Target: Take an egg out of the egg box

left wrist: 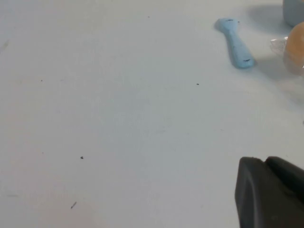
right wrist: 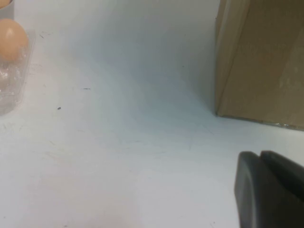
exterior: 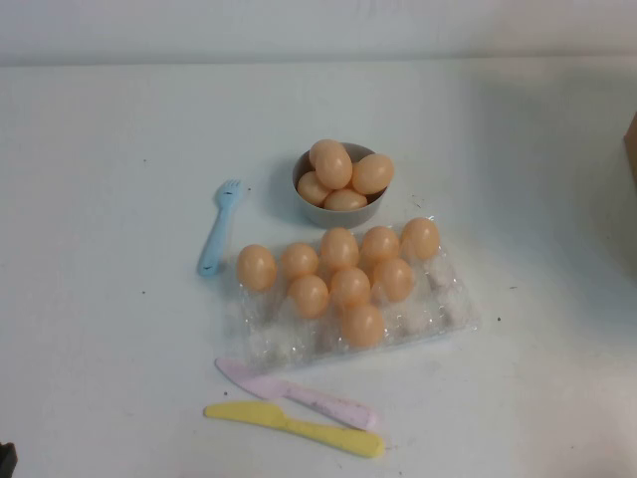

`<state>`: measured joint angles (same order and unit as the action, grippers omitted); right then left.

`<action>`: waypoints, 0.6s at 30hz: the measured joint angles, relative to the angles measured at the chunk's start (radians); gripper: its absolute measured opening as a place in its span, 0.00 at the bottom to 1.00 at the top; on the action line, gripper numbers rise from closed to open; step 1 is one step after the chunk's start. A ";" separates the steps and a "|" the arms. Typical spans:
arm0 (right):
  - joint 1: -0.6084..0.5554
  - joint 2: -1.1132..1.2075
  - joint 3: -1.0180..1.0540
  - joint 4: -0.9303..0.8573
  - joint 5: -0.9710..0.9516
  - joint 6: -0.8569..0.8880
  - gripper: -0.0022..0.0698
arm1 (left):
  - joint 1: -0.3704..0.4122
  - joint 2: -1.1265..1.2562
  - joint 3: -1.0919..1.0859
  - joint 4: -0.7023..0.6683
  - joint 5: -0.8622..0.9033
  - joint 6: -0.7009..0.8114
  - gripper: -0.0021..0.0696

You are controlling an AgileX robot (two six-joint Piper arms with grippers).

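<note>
The egg box is a clear crinkly plastic tray at the table's middle, with several peach-orange eggs in its cups; one egg sits near its centre. Only my left gripper's fingertips reach into the high view, at its bottom-left corner. My left gripper is shut and empty, low over bare table to the left of the box; one egg at the box's left end shows in its view. My right gripper is shut and empty over bare table to the right of the box, where one egg shows.
A grey bowl holding several eggs stands just behind the box. A blue fork lies left of it, also in the left wrist view. A pink knife and a yellow knife lie in front. A cardboard box stands at the right.
</note>
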<state>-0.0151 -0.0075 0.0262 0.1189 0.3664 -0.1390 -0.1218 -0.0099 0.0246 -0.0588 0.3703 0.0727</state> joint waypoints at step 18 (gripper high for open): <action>0.000 0.000 0.000 0.041 0.000 0.000 0.01 | 0.000 0.000 0.000 0.000 0.000 0.000 0.02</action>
<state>-0.0151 -0.0075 0.0262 0.1603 0.3664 -0.1390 -0.1218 -0.0099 0.0246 -0.0588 0.3703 0.0727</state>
